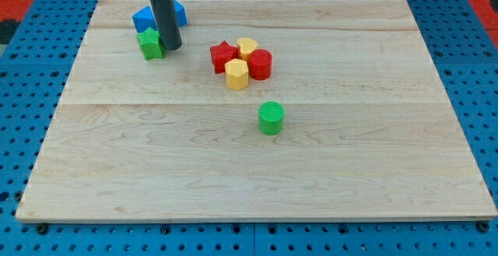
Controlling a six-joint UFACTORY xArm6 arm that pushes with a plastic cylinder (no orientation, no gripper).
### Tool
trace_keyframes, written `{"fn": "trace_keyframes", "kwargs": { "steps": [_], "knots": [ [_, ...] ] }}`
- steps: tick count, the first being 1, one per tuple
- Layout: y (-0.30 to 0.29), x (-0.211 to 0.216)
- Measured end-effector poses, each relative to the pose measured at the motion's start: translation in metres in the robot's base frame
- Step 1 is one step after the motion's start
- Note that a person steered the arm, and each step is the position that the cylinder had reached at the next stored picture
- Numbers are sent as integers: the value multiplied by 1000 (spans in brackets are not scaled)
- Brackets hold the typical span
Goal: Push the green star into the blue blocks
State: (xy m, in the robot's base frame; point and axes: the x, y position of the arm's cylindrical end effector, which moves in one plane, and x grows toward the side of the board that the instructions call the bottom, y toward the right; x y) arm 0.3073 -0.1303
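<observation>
Beside green star (150,43), my tip (172,47)

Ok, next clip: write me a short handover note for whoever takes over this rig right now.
My tip sits at the green star's right side, touching or nearly so.
The green star lies just below the blue blocks at the board's upper left, touching or almost touching them.
Done: star brought up to the blue blocks.
Left: confirm contact; maybe one short push toward the view's top.
Untouched: red and yellow cluster mid-board, green cylinder below it.
</observation>
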Motion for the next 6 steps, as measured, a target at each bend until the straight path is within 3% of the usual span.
{"fn": "trace_keyframes", "kwargs": {
  "steps": [1, 2, 4, 5, 6],
  "knots": [
    [10, 46],
    [-50, 43],
    [-33, -5],
    [-36, 67],
    [-7, 172]
  ]
}}
